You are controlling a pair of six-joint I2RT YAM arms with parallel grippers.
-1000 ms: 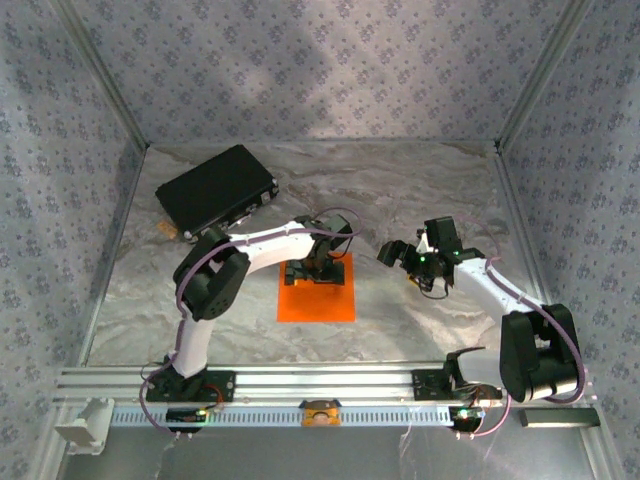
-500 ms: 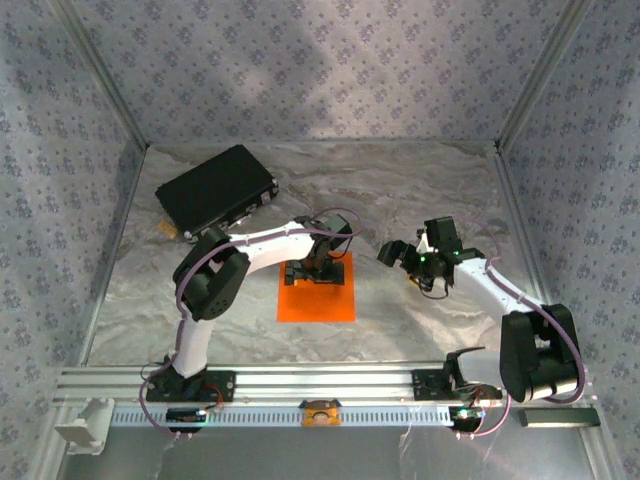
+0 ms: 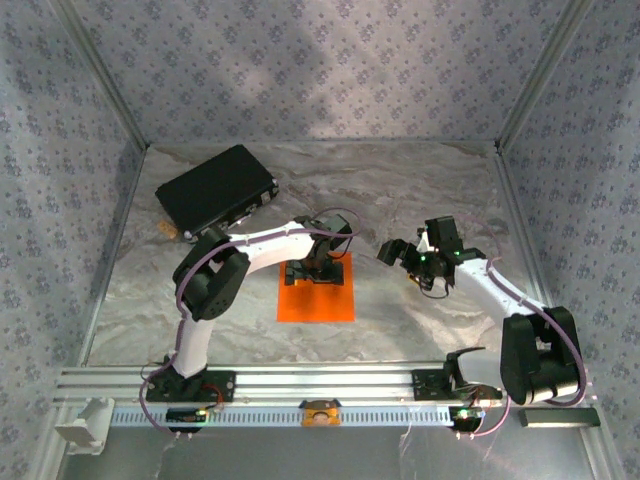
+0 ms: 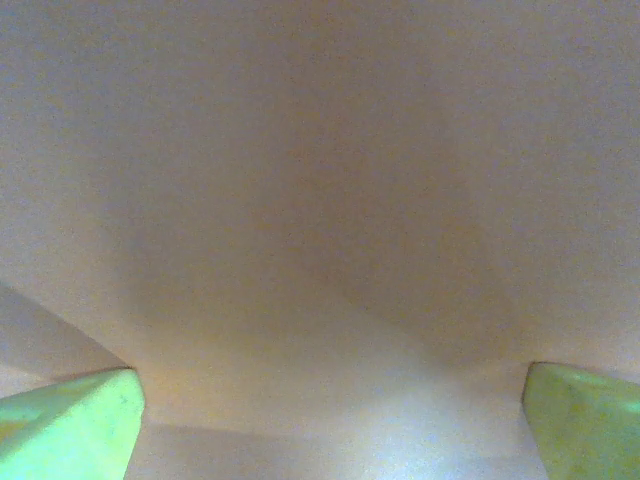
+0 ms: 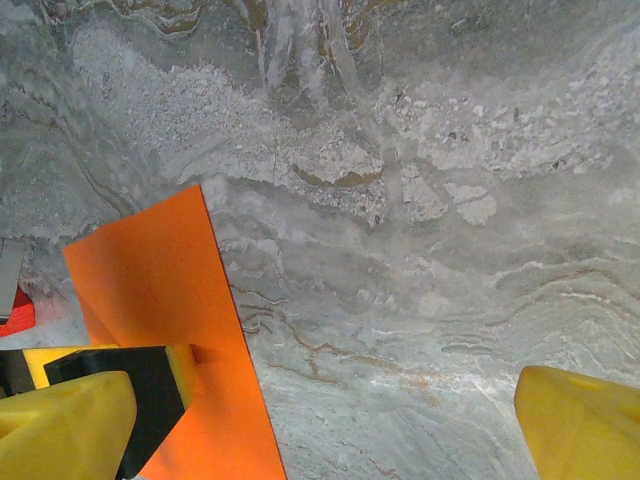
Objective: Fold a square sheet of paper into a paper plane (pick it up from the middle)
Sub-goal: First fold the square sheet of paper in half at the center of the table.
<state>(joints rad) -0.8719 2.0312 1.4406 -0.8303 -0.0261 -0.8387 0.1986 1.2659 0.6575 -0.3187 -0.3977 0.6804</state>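
Orange square sheet of paper (image 3: 316, 300) lies flat, sides running 12-to-6; left fingers (image 4: 70, 425) splayed over its 12 o'clock end, right fingers (image 5: 580, 420) splayed.

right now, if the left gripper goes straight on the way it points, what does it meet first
The square sheet of paper, directly under the left gripper; it looks very close, though depth is unclear.
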